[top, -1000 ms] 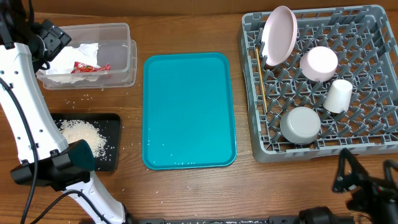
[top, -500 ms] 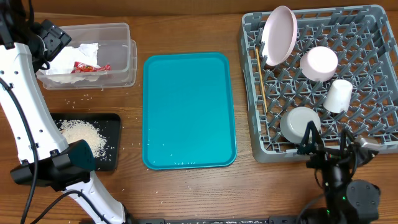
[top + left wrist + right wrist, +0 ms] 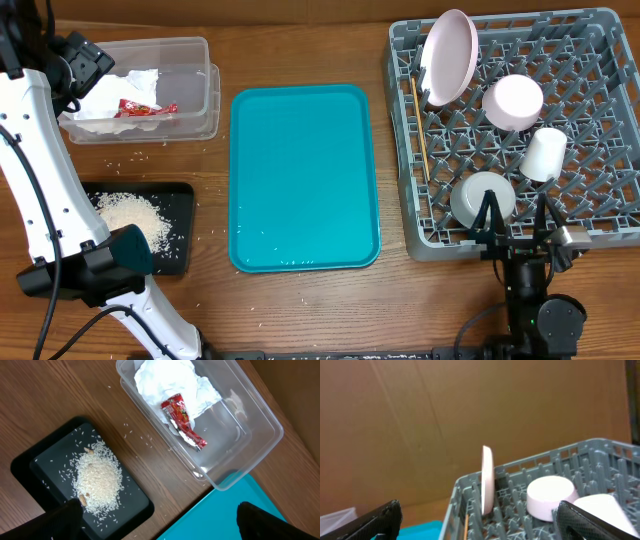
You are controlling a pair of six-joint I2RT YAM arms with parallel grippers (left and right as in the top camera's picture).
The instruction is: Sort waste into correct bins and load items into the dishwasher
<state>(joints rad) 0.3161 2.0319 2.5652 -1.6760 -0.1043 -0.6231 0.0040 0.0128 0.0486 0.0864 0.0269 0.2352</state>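
Wooden table [image 3: 300, 310] with teal tray [image 3: 304, 178] beside loaded grey dish rack [image 3: 590, 90]. Left gripper [image 3: 159, 510] and right gripper [image 3: 515, 212] both spread wide, holding nothing.

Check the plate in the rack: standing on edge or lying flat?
Standing on edge. Overhead, the plate leans among the pegs at the rack's corner; the right wrist view shows it as a thin upright sliver.

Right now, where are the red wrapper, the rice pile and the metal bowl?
red wrapper [image 3: 181, 419], left wrist view, its middle.
rice pile [image 3: 98, 479], left wrist view, heap's centre.
metal bowl [image 3: 470, 196], overhead view, top surface.
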